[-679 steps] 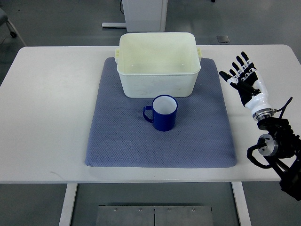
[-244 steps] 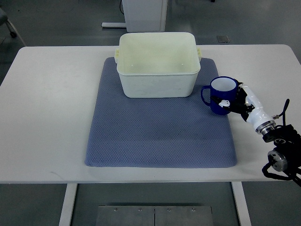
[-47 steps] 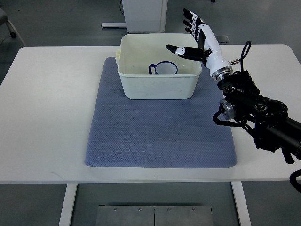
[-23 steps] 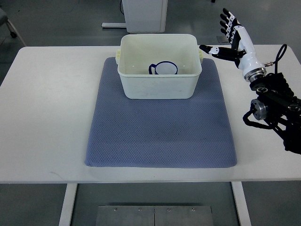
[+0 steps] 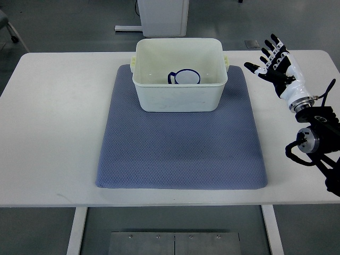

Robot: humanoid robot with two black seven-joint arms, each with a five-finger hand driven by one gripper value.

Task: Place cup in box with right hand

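Blue cup sits inside the box, so I judge placement done; my right hand hovers at three o'clock, fingers spread, empty.

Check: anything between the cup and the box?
Nothing. The cup already sits inside the box. The right hand is open over the table to the box's right, holding nothing.

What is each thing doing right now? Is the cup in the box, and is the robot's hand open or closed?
Blue cup with white inside: upright, inside the box.
Cream plastic box: upright on the mat, open-topped.
Blue-grey woven mat: flat on the table.
Black-and-white right hand: open, empty, right of the box.
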